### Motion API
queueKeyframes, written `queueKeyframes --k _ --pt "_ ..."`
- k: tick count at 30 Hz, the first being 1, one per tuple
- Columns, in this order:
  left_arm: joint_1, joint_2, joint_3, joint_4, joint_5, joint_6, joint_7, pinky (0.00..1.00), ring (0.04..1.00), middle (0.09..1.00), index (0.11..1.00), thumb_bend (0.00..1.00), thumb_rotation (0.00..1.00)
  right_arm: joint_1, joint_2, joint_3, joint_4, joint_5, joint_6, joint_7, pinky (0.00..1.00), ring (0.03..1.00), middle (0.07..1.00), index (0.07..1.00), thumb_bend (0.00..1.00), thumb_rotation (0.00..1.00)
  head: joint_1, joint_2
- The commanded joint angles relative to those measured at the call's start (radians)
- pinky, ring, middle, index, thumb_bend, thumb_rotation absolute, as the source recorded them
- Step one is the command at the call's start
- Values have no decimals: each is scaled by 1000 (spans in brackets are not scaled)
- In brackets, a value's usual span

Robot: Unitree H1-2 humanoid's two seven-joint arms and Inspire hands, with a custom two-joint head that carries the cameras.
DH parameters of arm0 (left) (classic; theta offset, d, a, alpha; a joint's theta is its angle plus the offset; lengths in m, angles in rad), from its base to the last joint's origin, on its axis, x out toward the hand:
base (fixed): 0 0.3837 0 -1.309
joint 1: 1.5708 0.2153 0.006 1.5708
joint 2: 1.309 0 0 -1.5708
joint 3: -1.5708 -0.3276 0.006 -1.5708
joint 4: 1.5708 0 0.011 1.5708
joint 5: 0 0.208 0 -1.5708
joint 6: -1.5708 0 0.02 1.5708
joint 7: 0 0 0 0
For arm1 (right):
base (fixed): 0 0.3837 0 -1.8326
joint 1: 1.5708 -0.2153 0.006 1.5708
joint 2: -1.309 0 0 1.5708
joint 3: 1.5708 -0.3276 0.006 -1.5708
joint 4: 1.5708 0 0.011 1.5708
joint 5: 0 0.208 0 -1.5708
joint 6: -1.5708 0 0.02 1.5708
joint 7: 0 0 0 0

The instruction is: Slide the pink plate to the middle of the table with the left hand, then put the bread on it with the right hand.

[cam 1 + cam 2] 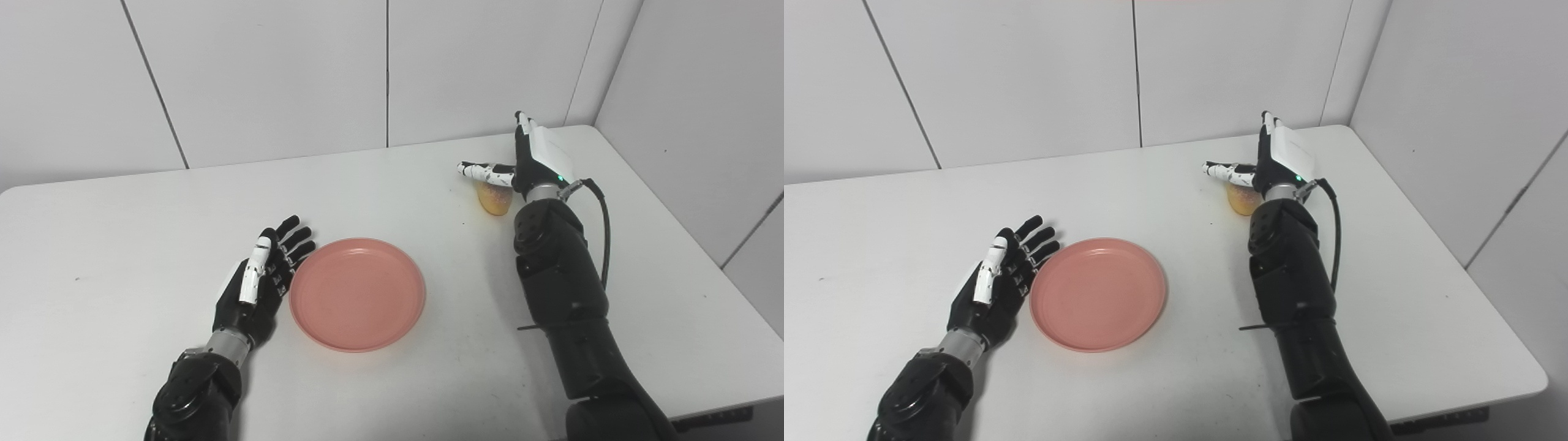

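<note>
Resting spread-fingered against the plate (358, 294) rim, the left hand (260, 278) is idling, while the right hand (531, 158), fingers extended, is hovering over the bread (495, 200) to grasp it.

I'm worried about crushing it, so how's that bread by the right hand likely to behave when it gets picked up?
The bread looks small and rounded, so it is probably light and may roll if nudged. Its glazed, golden surface suggests a soft crust that could dent under a hard squeeze. The right hand is open over it, hiding part, so its full shape is unclear.
</note>
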Motion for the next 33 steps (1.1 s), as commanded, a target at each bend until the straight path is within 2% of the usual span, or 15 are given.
queueKeyframes --k 1,6,10,12,18,20,28,30,33 --pt "12 8 3 8 -2 29 2 894 876 881 871 333 1000 -69 -17 -5 -1 -9 -5 -16 895 969 981 964 849 571 1 -1" --pt "12 6 3 5 -1 31 7 883 873 879 870 334 1000 -85 -18 -3 52 20 -5 -35 911 970 975 954 871 581 1 3" --pt "11 6 7 8 -4 32 7 894 875 880 871 336 1000 -94 -20 3 86 21 -5 -40 883 944 950 933 882 594 0 6" --pt "10 7 8 10 -4 31 6 893 876 881 871 336 1000 -102 -19 0 108 6 -5 -29 855 932 941 922 885 621 -1 10" --pt "12 11 3 -7 2 38 7 889 876 882 872 333 1000 -117 -15 -13 141 -28 -5 -8 868 941 949 925 887 627 -4 15" --pt "11 10 4 -8 3 41 10 892 876 881 870 334 1000 -122 -16 -12 152 -28 -5 -13 843 927 939 914 892 629 -4 17" --pt "10 11 5 -4 -1 40 5 886 876 883 874 329 1000 -146 -24 -7 213 -24 -5 -31 887 948 958 928 891 599 -1 22" --pt "9 11 5 2 -1 36 4 883 873 880 872 337 1000 -153 -26 -6 229 -29 -5 -35 771 881 913 884 889 575 -1 22" --pt "9 10 4 -5 2 43 8 881 872 879 870 340 1000 -156 -29 3 238 -33 -5 -48 773 874 902 870 884 546 2 24"
